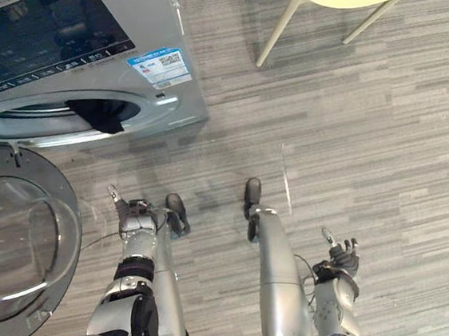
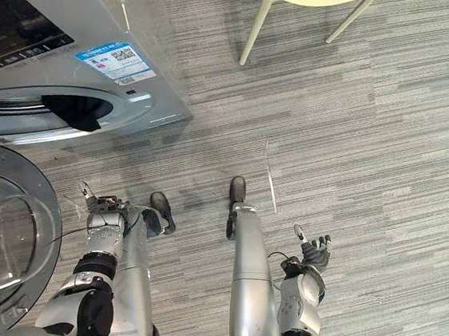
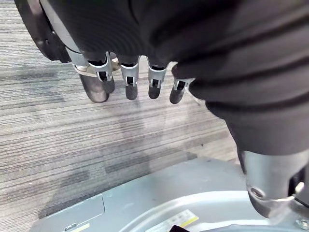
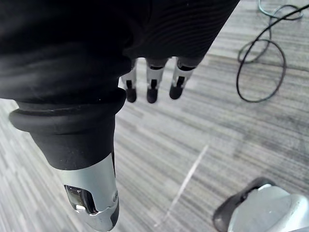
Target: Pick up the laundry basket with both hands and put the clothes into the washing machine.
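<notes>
A silver washing machine (image 1: 76,48) stands at the upper left with its round door (image 1: 8,241) swung open toward me. A dark piece of clothing (image 1: 102,113) hangs over the lower rim of the drum opening. My left hand (image 1: 135,211) hovers over the floor just in front of the machine, beside the open door. Its fingers (image 3: 130,77) are straight and hold nothing. My right hand (image 1: 342,259) is out to the right over bare floor. Its fingers (image 4: 152,82) are relaxed and empty too.
A pale chair (image 1: 279,29) stands at the back, right of the machine. A thin white line (image 1: 286,178) marks the grey striped carpet ahead. The open door takes up the floor at my lower left.
</notes>
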{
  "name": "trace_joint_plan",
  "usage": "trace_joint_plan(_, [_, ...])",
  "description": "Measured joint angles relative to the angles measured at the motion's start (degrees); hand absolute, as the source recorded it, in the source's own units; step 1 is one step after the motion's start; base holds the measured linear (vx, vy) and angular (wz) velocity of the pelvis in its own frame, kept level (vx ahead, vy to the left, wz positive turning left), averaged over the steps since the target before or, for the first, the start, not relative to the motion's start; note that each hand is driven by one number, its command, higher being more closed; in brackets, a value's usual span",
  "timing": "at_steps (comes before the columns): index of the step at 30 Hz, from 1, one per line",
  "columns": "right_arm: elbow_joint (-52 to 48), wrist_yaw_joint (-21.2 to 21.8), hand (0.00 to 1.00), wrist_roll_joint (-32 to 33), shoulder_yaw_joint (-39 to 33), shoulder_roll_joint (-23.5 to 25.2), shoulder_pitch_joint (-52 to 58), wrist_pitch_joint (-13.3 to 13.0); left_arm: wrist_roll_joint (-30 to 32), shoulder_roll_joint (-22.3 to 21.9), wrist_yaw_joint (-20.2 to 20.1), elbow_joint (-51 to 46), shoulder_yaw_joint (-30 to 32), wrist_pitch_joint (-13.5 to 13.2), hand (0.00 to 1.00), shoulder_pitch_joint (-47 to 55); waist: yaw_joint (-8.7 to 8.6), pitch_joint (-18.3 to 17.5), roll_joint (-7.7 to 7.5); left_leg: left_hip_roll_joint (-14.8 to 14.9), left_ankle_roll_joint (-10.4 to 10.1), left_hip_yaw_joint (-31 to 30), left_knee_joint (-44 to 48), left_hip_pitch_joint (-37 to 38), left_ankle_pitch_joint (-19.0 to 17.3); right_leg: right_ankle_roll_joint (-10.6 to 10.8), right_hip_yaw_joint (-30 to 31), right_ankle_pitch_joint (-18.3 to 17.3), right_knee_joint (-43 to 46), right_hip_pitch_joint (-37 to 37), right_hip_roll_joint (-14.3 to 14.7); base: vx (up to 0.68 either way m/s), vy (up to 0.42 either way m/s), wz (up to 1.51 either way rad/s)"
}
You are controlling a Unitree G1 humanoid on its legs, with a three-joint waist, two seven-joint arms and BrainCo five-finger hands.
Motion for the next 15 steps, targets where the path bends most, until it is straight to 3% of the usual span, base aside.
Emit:
trace_joint_plan(5, [0.4, 0.0, 0.0, 0.0, 0.0, -0.3, -0.4, 0.1, -4.3, 0.7, -0.5, -0.3, -0.1, -1.3, 0.0, -4.4, 0.03, 0.1, -0.14, 0.2, 0.0, -1.9, 1.6, -3.4, 0.0, -0.1, -1.1, 0.3, 0.3, -1.8, 0.1, 0.01, 0.025, 0.05])
trace_joint_plan(8, [0.1, -0.1, 0.0, 0.0, 0.4, -0.3, -0.4, 0.3, -6.5, 1.3, -0.3, -4.9, -0.7, -4.1, 0.0, -7.9, -0.03, 1.3, -1.58, 0.5, 0.0, -3.8, 3.7, -6.6, -0.3, -0.1, -2.2, 0.3, 1.3, -3.5, 0.1, 0.02, 0.037, 0.05])
trace_joint_plan(15, [-3.2, -0.1, 0.0, -0.2, 2.6, -0.2, -0.3, 0.3, -9.8, 4.2, 0.7, -11.2, -2.9, -8.6, 0.0, -11.6, 0.24, 2.4, -2.93, 0.2, 0.6, -7.8, 7.8, -12.6, -0.8, 0.1, -5.0, -0.1, 4.0, -6.6, -0.6, -0.02, 0.03, 0.11])
